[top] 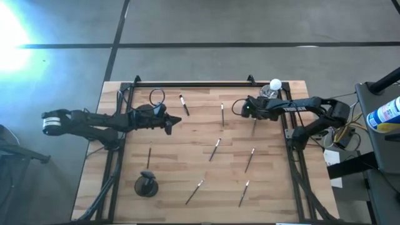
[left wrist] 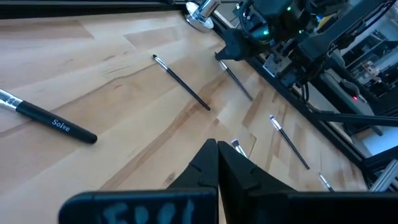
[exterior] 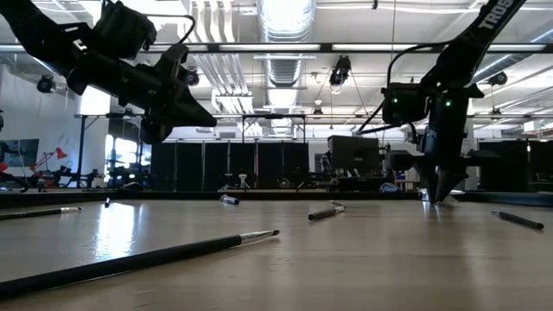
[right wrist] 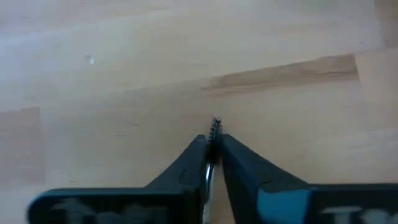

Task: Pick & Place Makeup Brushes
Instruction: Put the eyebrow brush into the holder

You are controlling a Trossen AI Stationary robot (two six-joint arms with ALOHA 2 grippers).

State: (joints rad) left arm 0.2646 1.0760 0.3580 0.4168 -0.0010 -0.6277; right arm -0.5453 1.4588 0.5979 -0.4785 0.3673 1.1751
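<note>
The right gripper [right wrist: 211, 149] has its fingers pinched on a thin brush [right wrist: 214, 134], whose dark tip pokes out just past the fingertips; in the high view this gripper [top: 245, 107] sits near the back right of the wooden surface [top: 200, 156], close to the white ball [top: 275, 84] on its clear stand. In the low view it hangs point-down with its tips [exterior: 441, 192] close to the wood, though whether they touch it is hard to judge from there. The left gripper [top: 172, 121] is held above the surface on the far side from the white ball, fingers pressed together and holding nothing — the left wrist view shows the two dark fingers [left wrist: 214, 168] meeting at a point. The other brushes lie loose on the wood. One short brush with a white-lettered handle [top: 184, 104] lies toward the back, well to the left of the ball, and another [top: 222, 113] lies between it and the right gripper. Farther from the ball, toward the middle, lie two more [top: 215, 149] [top: 250, 159], and two [top: 194, 192] [top: 244, 193] rest near the front edge. A dark round cup [top: 146, 185] stands at the front corner farthest from the ball, with a thin brush [top: 149, 157] just behind it.
</note>
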